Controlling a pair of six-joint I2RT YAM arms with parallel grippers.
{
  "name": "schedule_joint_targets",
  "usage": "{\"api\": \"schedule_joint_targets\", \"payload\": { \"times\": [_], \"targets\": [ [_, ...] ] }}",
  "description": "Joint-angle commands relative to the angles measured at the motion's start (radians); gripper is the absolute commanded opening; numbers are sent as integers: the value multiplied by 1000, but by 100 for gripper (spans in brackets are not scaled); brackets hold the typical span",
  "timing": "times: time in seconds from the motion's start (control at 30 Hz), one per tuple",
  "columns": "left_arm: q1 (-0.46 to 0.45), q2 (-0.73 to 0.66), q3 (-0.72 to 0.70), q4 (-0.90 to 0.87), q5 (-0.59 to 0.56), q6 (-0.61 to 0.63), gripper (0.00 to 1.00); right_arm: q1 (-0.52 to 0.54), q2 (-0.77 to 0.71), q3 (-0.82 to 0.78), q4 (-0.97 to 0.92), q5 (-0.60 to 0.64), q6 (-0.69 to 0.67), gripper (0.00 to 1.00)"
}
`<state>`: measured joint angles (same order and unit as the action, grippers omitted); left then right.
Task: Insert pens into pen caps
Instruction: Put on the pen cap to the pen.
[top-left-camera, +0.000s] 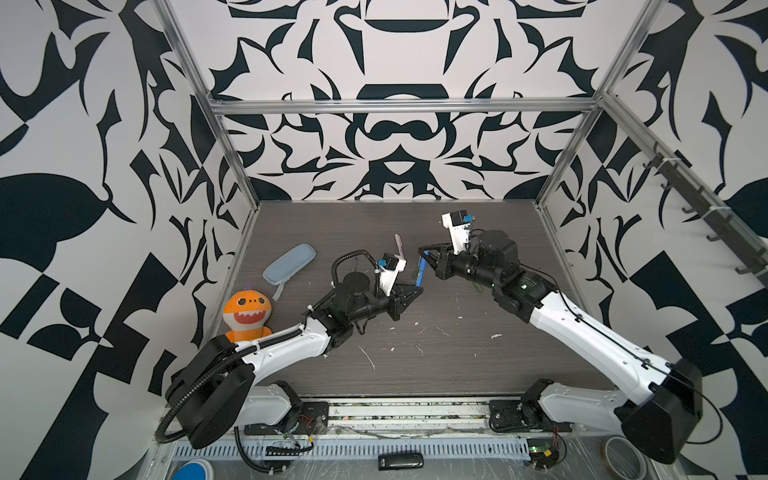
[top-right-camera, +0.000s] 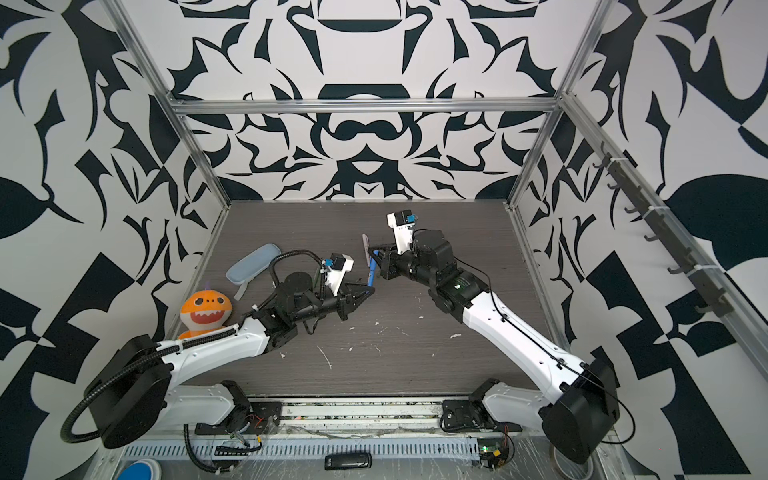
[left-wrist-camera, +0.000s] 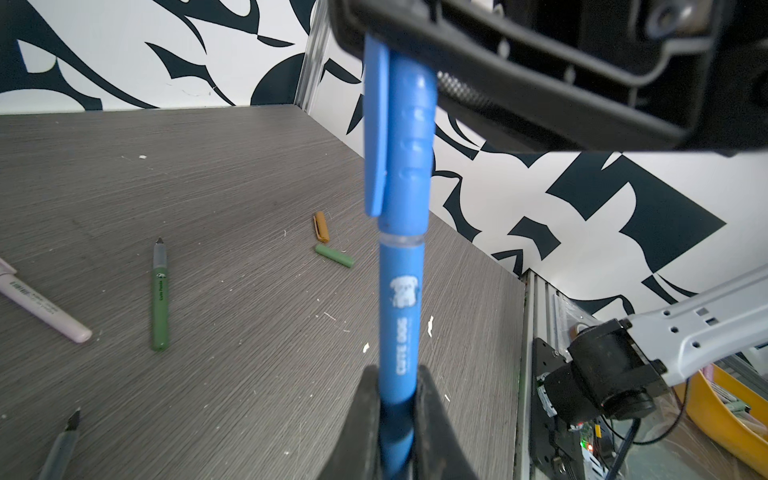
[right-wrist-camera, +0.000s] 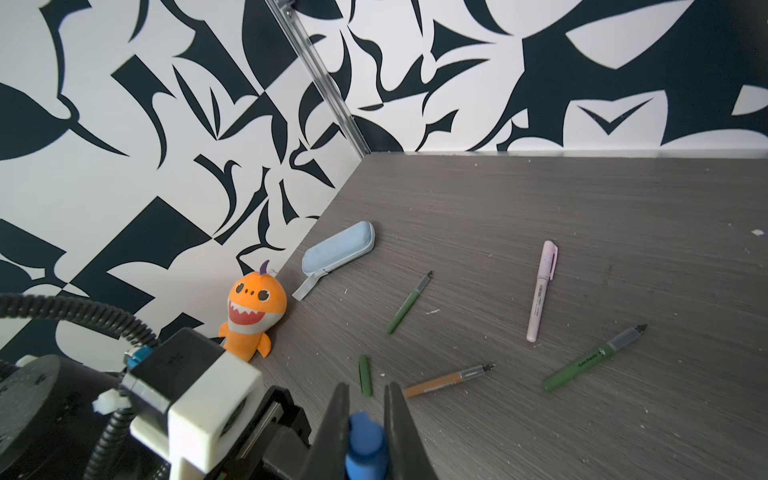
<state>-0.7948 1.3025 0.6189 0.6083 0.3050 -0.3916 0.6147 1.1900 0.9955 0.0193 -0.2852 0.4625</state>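
Between the clenched fingers (left-wrist-camera: 361, 415) of the left gripper (left-wrist-camera: 399, 386) the blue pen (left-wrist-camera: 401, 311) is grasped by its tail end; beyond those fingertips its tip end sits inside the blue cap (left-wrist-camera: 409, 137), which the right gripper (right-wrist-camera: 368, 399) pinches tight. Past the right fingertips, down on the table (right-wrist-camera: 582, 199), lie a green cap (right-wrist-camera: 365, 375), an orange-brown pen (right-wrist-camera: 444, 380), a green pen (right-wrist-camera: 409, 303), a second green pen (right-wrist-camera: 590, 359) and a capped pink pen (right-wrist-camera: 542, 291)

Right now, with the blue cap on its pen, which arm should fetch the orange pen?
Left, likely: orange pen lies on the left side, under the left arm; left gripper holds the blue pen by its barrel.
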Motion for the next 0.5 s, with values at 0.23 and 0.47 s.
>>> {"api": "schedule_joint_targets", "payload": {
  "times": [0.23,0.47],
  "targets": [
    [27,-20,163,156,-97,-16,0,15,-24,-159,34,-47,64,3],
    [47,-20,220,153,-89,8,0,19,-30,-233,58,-39,79,2]
  ]
}}
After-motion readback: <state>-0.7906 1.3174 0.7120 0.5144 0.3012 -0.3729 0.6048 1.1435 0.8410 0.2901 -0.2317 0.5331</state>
